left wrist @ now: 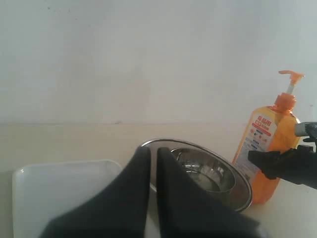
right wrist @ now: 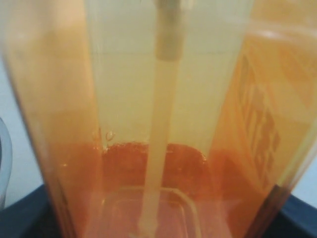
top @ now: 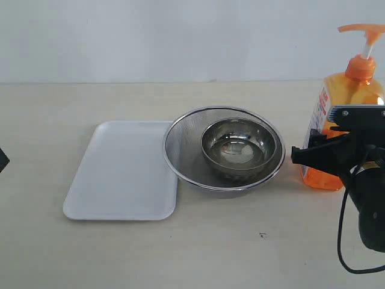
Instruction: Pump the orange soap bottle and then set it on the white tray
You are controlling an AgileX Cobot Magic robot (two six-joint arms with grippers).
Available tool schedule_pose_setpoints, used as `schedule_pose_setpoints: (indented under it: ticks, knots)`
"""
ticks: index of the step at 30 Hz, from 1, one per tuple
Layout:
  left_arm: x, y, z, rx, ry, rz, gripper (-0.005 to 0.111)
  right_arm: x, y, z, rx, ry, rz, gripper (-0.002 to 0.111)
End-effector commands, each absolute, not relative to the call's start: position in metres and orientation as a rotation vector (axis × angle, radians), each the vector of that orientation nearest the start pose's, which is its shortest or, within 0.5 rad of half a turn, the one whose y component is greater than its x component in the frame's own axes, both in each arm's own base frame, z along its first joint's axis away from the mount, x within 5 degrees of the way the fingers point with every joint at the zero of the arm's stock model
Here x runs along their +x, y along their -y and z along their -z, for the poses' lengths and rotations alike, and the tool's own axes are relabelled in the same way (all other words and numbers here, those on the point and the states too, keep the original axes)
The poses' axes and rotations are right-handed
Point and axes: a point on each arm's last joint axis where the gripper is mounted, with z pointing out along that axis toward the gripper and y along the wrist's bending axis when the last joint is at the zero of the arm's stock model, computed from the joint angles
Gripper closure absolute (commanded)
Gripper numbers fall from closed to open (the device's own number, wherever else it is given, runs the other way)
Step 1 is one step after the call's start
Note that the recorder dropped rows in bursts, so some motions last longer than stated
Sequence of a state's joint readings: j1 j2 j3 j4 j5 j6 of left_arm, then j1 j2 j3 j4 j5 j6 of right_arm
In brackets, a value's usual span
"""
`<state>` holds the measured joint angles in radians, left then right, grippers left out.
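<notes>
Clamping orange bottle's (top: 348, 91) edges: right tool (right wrist: 159, 214)

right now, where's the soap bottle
In the exterior view the bottle stands at the far right of the table, just right of the mesh bowl, with the right pincer around its lower body.

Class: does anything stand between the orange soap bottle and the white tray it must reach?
Yes. The metal mesh bowl, with a smaller steel bowl inside, sits directly between the orange soap bottle and the white tray.
</notes>
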<state>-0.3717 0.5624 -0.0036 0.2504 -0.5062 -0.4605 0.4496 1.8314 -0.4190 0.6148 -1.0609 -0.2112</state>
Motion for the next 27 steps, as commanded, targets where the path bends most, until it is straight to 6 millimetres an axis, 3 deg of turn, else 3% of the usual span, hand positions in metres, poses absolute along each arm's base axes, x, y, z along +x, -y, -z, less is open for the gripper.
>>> schedule_pose_setpoints:
  ticks: [1, 9, 27]
  knots:
    - [0.094, 0.047, -0.212, 0.192, -1.574, 0.569, 0.102, 0.255, -0.074, -0.109, 0.002, -1.963, 0.138, 0.105]
    - [0.094, 0.047, -0.212, 0.192, -1.574, 0.569, 0.102, 0.256, -0.074, -0.129, 0.018, -1.893, 0.114, 0.108]
    - [0.094, 0.047, -0.212, 0.192, -1.574, 0.569, 0.102, 0.258, -0.073, -0.139, 0.069, -1.778, 0.084, 0.108]
